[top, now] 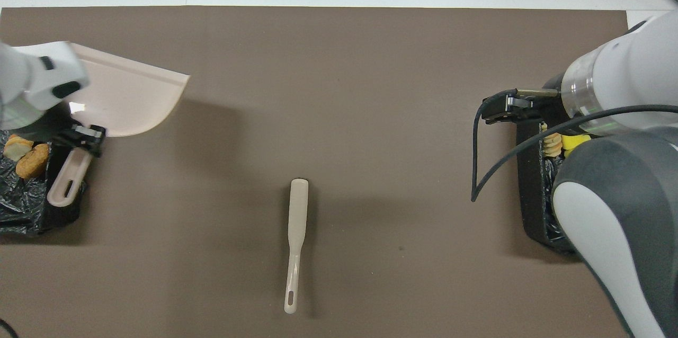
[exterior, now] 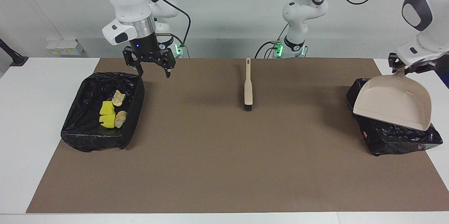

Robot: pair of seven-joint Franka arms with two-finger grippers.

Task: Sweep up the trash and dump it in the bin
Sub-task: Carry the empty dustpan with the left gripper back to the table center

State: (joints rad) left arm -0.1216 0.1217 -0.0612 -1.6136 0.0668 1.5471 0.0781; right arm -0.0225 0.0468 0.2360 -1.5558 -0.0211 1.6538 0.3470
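Note:
My left gripper (exterior: 403, 68) is shut on the handle of the beige dustpan (exterior: 393, 103), which hangs tilted over the black-lined bin (exterior: 396, 141) at the left arm's end. The pan hides that bin's trash in the facing view. In the overhead view, tan and orange lumps of trash (top: 29, 160) show in it beside the pan's handle (top: 66, 184). My right gripper (exterior: 155, 74) hangs open and empty over the inner corner of the other bin (exterior: 87, 139). That bin holds yellow chunks (exterior: 107, 114) and tan lumps (exterior: 118, 97).
The beige-handled brush (exterior: 248, 83) lies on the brown mat (exterior: 224, 168) midway between the bins, bristles pointing away from the robots. In the overhead view the brush (top: 296, 232) shows with bare mat all around it. White tabletop borders the mat.

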